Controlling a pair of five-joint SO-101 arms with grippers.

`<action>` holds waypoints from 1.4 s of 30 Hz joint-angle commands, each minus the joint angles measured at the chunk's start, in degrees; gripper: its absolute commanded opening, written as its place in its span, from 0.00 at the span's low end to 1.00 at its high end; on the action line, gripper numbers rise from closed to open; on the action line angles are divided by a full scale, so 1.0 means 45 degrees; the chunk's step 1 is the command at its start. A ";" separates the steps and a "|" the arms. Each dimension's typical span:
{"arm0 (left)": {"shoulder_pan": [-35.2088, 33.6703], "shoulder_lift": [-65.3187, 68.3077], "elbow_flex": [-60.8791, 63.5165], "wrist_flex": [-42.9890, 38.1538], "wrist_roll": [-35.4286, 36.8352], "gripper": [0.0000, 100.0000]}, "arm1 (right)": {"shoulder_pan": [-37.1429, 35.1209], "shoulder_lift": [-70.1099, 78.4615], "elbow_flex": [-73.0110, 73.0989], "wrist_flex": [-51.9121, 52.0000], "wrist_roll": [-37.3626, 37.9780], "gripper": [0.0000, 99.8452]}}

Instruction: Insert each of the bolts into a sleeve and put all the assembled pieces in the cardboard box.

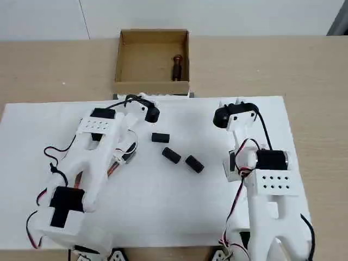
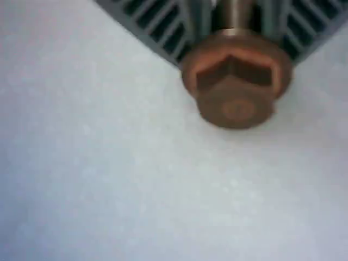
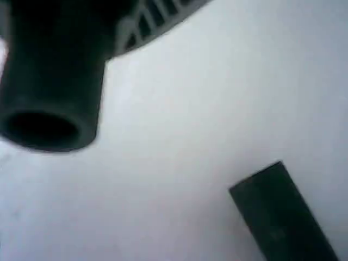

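Two parts held, one boxed.
My left jaws clamped a copper bolt (image 2: 235, 89), my right jaws gripped a black sleeve (image 3: 51, 81); three sleeves (image 1: 160, 137) (image 1: 171, 155) (image 1: 194, 163) lay on the white sheet (image 1: 163, 212), one assembled piece (image 1: 176, 68) in the cardboard box (image 1: 120, 54).

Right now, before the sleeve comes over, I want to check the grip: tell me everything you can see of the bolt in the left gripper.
The bolt looks like copper-coloured metal: a hexagonal head on a wider round flange, its end face flat with a faint round mark. Its shank runs back between the dark ribbed fingers of the left gripper, which is shut on it. The head juts free over the white sheet; nothing else seems to touch it.
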State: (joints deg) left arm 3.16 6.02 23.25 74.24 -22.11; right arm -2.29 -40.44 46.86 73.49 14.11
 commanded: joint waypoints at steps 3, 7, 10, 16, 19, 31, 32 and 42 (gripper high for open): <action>0.0078 -0.2618 -0.0694 0.0195 0.1641 0.01 | 0.0068 -0.1827 -0.0117 0.0694 -0.0156 0.00; 0.0274 -0.3985 -0.0694 0.0606 0.3302 0.01 | 0.0107 -0.3819 -0.0098 0.1455 -0.0117 0.00; 0.0371 -0.4708 -0.0654 0.0781 0.3223 0.01 | 0.0088 -0.5343 -0.0059 0.1807 -0.0078 0.00; 0.0449 -0.6603 -0.0635 0.0742 0.3145 0.01 | 0.0107 -0.7824 -0.0039 0.1827 -0.0137 0.00; 0.0703 -0.7893 -0.0537 0.0742 0.3145 0.01 | 0.0068 -0.8860 -0.0020 0.1827 -0.0156 0.00; 0.1797 -1.5531 0.4933 -0.2032 0.5490 0.00 | 0.0029 -1.1321 0.2090 0.0361 -0.2344 0.00; 0.1797 -1.6117 0.5382 -0.2344 0.5490 0.00 | 0.0029 -1.1516 0.2383 0.0147 -0.2383 0.00; 0.1797 -2.0669 0.8488 -0.3477 0.5998 0.00 | -0.3214 -1.4115 0.5040 -0.0889 -0.3438 0.00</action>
State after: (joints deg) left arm 10.90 -81.98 60.18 60.44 2.68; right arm -11.25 -101.01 68.57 72.35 0.48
